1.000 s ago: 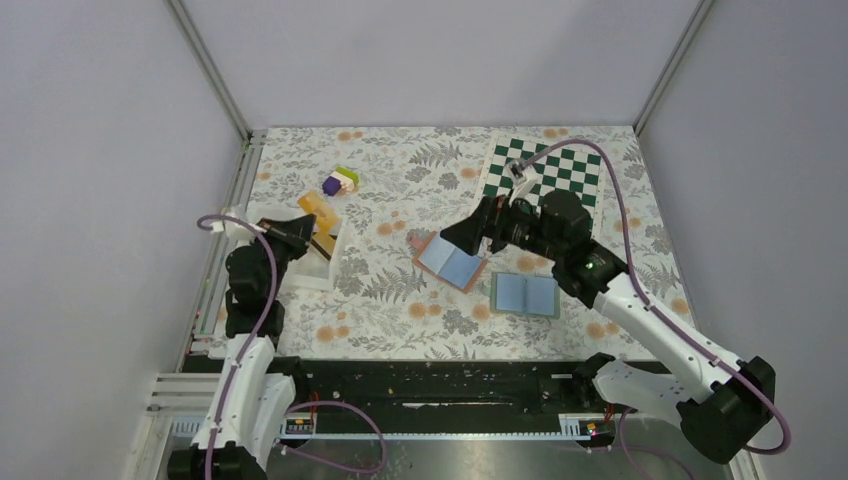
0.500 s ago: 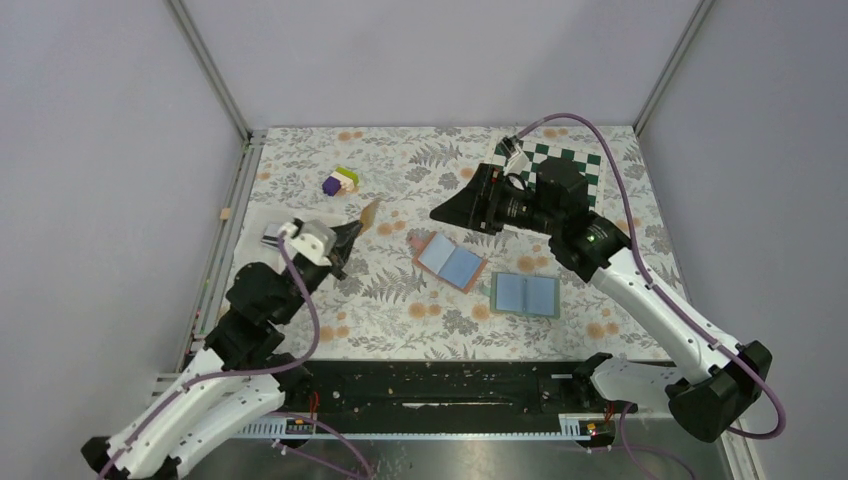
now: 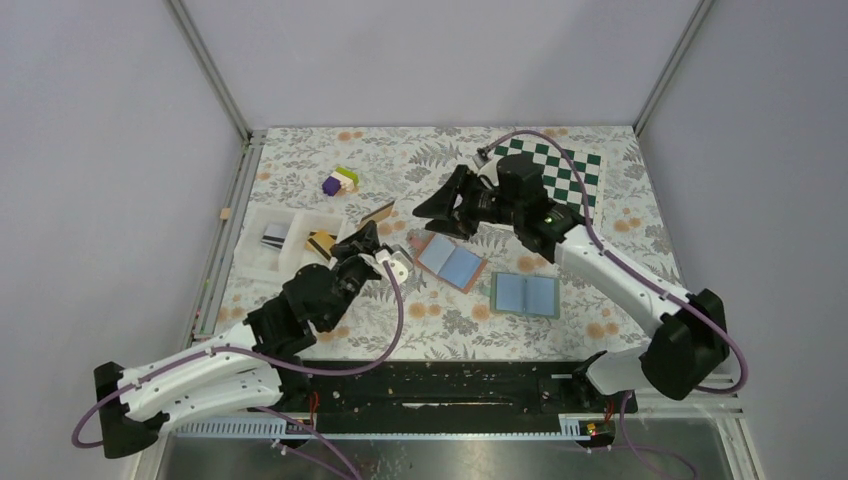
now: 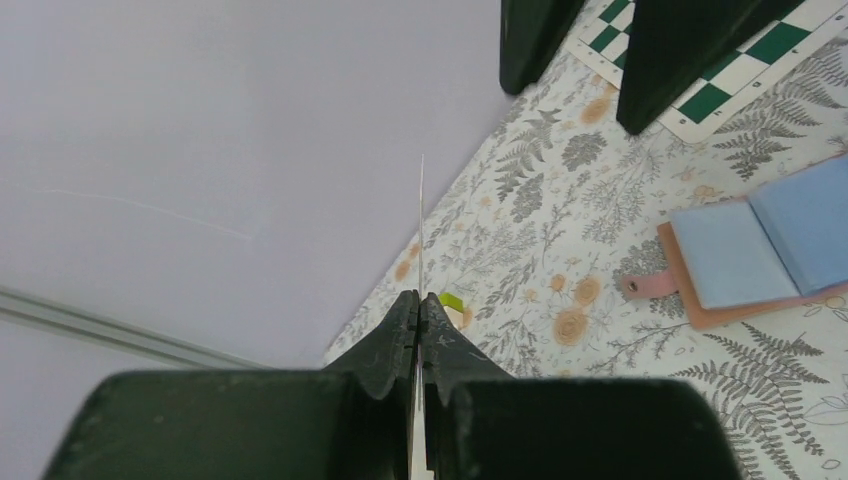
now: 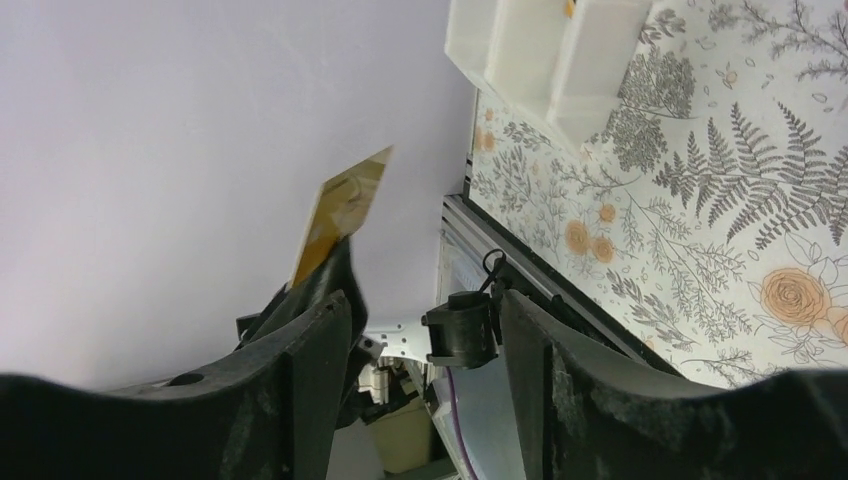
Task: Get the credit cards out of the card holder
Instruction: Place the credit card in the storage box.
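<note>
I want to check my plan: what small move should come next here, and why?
Probably ease the right gripper forward toward the credit card. The left gripper pinches the card aloft, and the right gripper's jaws stand open facing it, not yet around it.

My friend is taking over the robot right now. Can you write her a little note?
Left gripper: fingers shut on one credit card, held up off the table.
Right gripper: open, empty, close beside that card.
Done: some cards lie in the white tray.
Pink card holder and teal holder lie open on the table.
Left: put away the held card; whether the holders hide more, I cannot tell.
</note>
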Controlling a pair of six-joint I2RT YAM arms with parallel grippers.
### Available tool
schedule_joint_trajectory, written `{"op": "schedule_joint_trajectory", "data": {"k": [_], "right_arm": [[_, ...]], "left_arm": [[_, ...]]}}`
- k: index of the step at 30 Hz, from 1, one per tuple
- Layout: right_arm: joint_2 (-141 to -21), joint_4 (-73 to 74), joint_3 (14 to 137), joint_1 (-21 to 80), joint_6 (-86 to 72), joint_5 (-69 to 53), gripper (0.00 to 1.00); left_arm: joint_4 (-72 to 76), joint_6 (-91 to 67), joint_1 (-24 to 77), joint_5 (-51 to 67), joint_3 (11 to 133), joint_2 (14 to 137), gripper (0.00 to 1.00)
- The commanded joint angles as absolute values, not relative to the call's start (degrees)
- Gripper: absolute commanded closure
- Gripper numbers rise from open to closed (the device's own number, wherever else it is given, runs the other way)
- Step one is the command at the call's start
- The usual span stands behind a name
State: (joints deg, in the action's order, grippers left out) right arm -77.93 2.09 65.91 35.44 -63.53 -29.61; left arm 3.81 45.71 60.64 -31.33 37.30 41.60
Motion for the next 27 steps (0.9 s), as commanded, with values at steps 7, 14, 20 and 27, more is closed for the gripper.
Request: {"op": "schedule_joint_trajectory", "data": {"k": [7, 14, 20, 27], "right_arm": [[-84.2, -13.8, 67.2, 38.9, -77.6, -30.5, 0.37], [-83.2, -18.1, 64.8, 39.1, -78.7, -27.5, 0.39], [-85.4, -11.3, 68.0, 40.1, -75.9, -29.9, 0.44], [-86.7, -11.4, 68.5, 40.4, -76.2, -31.0, 0.75]], "left_arm": [[11.4, 53.3, 64.1, -37.9, 34.9, 42.1, 1.0], [12.9, 54.1, 64.4, -38.1, 34.0, 44.2, 1.0], [13.2, 54.3, 65.1, -38.2, 34.4, 44.9, 1.0], [13.3, 55.6, 66.6, -39.0, 33.9, 46.3, 1.0]]}}
